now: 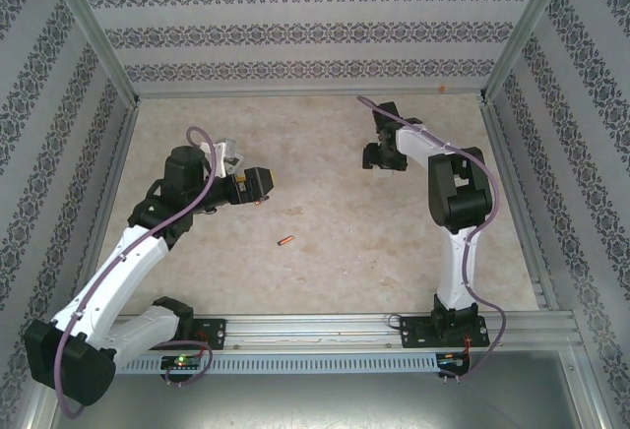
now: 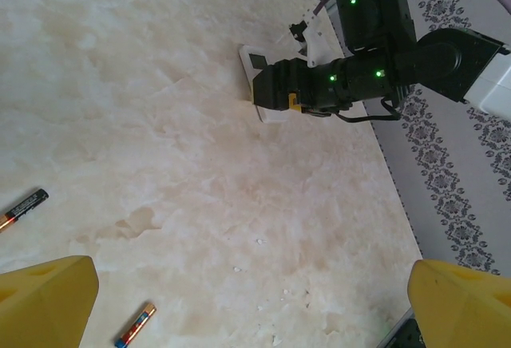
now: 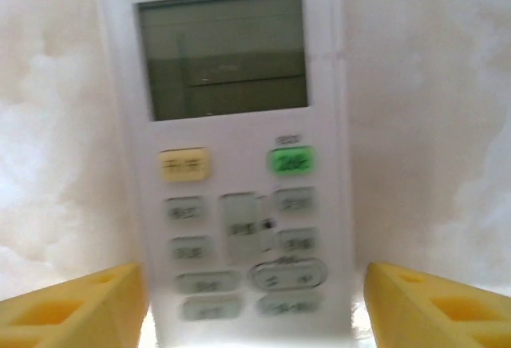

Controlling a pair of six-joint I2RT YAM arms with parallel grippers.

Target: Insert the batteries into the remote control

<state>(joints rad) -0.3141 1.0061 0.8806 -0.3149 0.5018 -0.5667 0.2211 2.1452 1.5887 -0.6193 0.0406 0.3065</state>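
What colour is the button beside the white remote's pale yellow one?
Green rounded button, best seen in right wrist view.

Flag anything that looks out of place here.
The remote lies buttons-up, so no battery bay shows. One battery and another battery lie loose on the table, well away from it.

Remote on table between right fingers; battery mid-table.

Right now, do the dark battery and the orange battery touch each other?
Apart. The left wrist view shows bare table between the dark battery and the orange battery.
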